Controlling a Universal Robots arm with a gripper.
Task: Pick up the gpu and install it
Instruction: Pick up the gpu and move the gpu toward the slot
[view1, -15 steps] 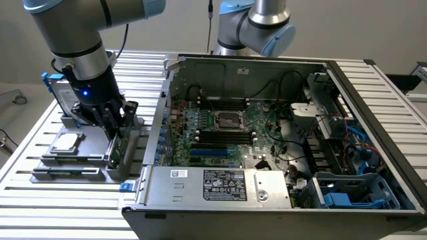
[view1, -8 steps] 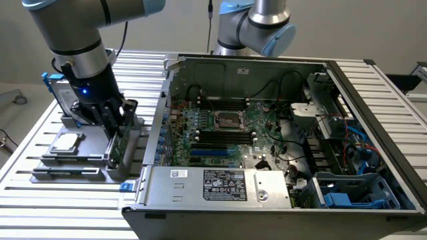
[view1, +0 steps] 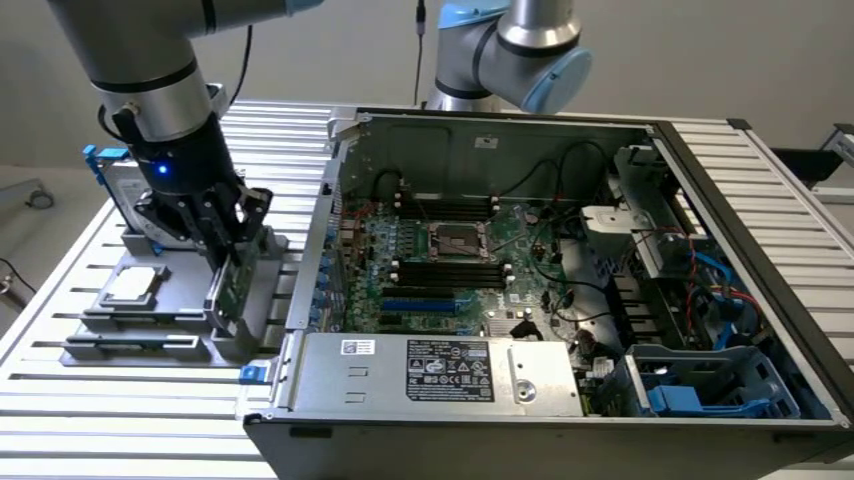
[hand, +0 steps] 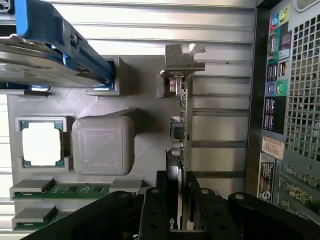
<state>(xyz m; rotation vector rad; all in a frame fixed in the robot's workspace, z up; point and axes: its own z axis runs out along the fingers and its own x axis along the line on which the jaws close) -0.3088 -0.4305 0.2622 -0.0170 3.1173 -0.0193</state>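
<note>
The gpu (view1: 238, 287) stands on edge in a slot of the grey holder (view1: 160, 335), on the exterior view's left, outside the computer case (view1: 747, 230). My gripper (view1: 222, 247) has come down over its top edge. In the wrist view the gpu (hand: 179, 131) runs away from the camera, thin, with its silver end bracket (hand: 183, 58) at the far end. The black fingers (hand: 152, 212) of the gripper (hand: 176, 216) press on both faces of the card. The card still sits in the holder.
The holder also carries a square silver chip (view1: 134, 285), memory sticks (hand: 65, 190) and a hard drive in a blue frame (hand: 55, 47). The open case shows the motherboard with blue slots (view1: 414, 300). A second arm (view1: 514, 50) stands behind the case.
</note>
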